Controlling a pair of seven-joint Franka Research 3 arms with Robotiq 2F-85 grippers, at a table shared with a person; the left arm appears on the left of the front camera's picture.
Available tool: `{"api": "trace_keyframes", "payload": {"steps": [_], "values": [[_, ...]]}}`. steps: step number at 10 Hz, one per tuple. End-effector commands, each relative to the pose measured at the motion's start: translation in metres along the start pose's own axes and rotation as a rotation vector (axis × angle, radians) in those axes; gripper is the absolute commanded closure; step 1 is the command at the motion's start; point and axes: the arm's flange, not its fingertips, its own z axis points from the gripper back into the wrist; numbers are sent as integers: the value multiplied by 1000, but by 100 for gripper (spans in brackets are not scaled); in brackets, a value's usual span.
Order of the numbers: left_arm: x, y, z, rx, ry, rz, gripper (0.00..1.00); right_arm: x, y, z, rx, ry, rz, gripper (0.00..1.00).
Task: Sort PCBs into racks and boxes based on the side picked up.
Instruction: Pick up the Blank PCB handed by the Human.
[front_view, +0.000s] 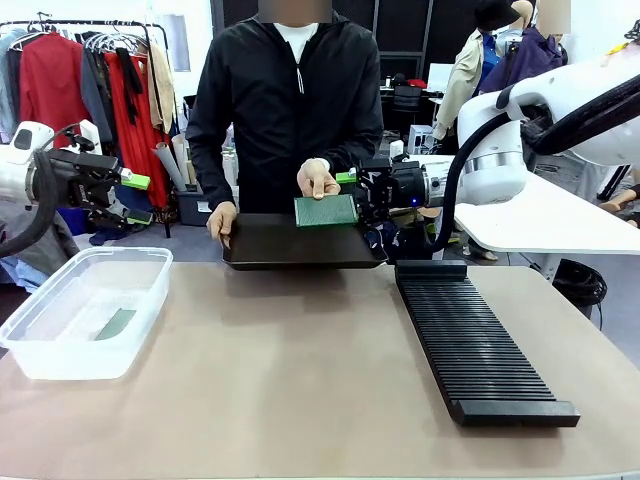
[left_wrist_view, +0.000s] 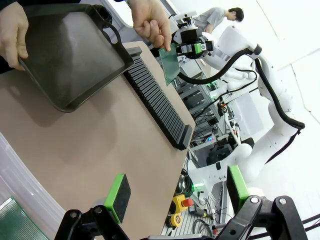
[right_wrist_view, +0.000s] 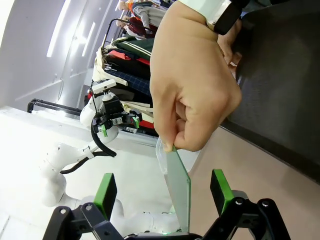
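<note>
One PCB (front_view: 325, 211) hangs at the table's (front_view: 300, 385) 12 o'clock, just above the far edge of the shallow black tray (front_view: 290, 250). Its lighter, finely patterned face is turned toward the robot. The person's hand (front_view: 318, 180) pinches it by the top edge between thumb and fingers. The right gripper (right_wrist_view: 162, 186) comes in from the board's 3 o'clock with its green pads apart. The wrist view shows one pad on each side of the board, with a gap on both sides, so nothing is clamped. The person's other hand (front_view: 222, 220) grips the tray at its 9 o'clock edge.

From the tray's right near corner the long black slotted rack (front_view: 480, 345) runs down toward the table's 4 o'clock. At the table's 9 o'clock stands the clear tub (front_view: 40, 350), and a second PCB (front_view: 117, 323) lies flat on its floor. The left gripper (front_view: 138, 198) hovers beyond the tub at about 10 o'clock, well apart from the held board, its jaws spread wide
</note>
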Motion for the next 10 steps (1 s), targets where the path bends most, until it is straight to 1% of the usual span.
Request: {"api": "trace_keyframes", "payload": {"steps": [1,2,3,6,7,10], "values": [[-1,-2,1,-1,-2,-2,0,8,2,-7,9,-29,-20,7],[-1,-2,1,-1,-2,-2,0,7,2,-7,4,-29,-20,18],[-1,-2,1,-1,-2,-2,0,8,2,-7,1,-25,-19,35],[-1,-2,1,-1,-2,-2,0,8,2,-8,-11,-20,-24,94],[-1,-2,1,-1,-2,-2,0,8,2,-9,-13,-21,-37,100],[-1,-2,1,-1,-2,-2,0,9,2,-9,-26,-18,-69,100]]}}
